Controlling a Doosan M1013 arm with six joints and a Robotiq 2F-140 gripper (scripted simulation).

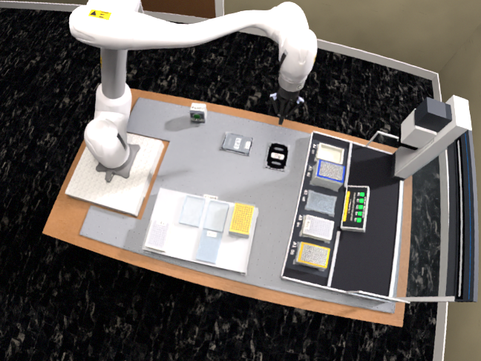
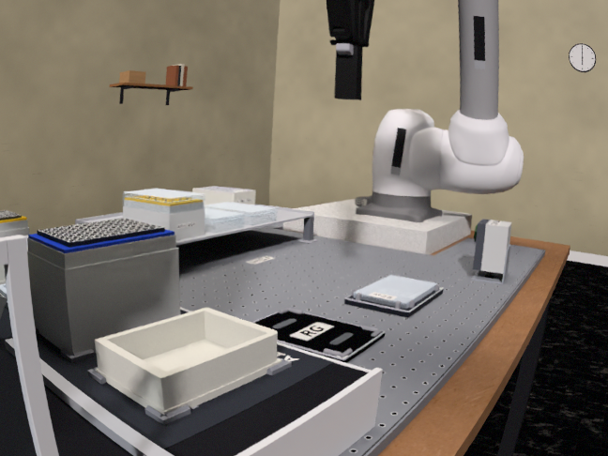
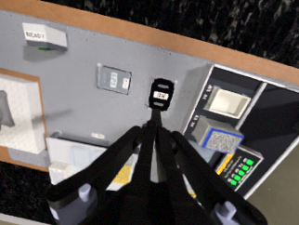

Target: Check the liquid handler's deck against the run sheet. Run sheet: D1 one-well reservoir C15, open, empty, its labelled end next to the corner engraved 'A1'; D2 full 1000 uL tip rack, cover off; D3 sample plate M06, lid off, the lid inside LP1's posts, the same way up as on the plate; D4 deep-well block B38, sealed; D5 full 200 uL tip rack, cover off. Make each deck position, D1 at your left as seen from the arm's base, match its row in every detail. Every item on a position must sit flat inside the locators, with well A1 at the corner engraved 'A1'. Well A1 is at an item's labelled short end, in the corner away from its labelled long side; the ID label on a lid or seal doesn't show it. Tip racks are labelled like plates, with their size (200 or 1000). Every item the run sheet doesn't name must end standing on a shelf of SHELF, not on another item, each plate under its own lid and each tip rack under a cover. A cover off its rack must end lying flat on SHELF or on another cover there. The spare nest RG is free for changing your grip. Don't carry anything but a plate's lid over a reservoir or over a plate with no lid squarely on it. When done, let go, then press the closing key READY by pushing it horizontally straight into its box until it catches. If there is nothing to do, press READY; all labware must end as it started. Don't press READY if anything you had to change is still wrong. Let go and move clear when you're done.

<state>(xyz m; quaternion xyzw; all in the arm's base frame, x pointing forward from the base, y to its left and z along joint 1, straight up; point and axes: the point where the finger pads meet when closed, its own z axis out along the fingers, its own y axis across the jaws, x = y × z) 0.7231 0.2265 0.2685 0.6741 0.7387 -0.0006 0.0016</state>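
Note:
My gripper [image 1: 280, 119] [image 2: 348, 93] [image 3: 155, 115] is shut on nothing. It hangs high above the table's back edge, behind the black RG nest [image 1: 277, 152] [image 2: 320, 335] [image 3: 161, 94]. On the deck stand, in a row, the open white reservoir [image 1: 329, 152] [image 2: 186, 351] [image 3: 225, 101], the blue-rimmed tip rack [image 1: 329, 171] [image 2: 98, 274] [image 3: 218, 136], a clear plate [image 1: 321, 203], a white sealed block [image 1: 318, 227] and a yellow-rimmed tip rack [image 1: 313, 254]. A lid [image 1: 237, 143] [image 2: 395, 292] [image 3: 114, 80] lies flat in the LP1 posts. The READY box [image 1: 197, 112] [image 2: 494, 248] [image 3: 44, 38] stands near the arm's base.
The white shelf [image 1: 182, 248] [image 2: 255, 226] holds a covered yellow tip rack [image 1: 241, 219] [image 2: 164, 208], clear covers [image 1: 191, 209] and a plate [image 1: 156, 234]. A panel of green lights [image 1: 355, 208] [image 3: 239, 169] sits beside the deck. The handler's gantry [image 1: 427, 131] rises at the far side.

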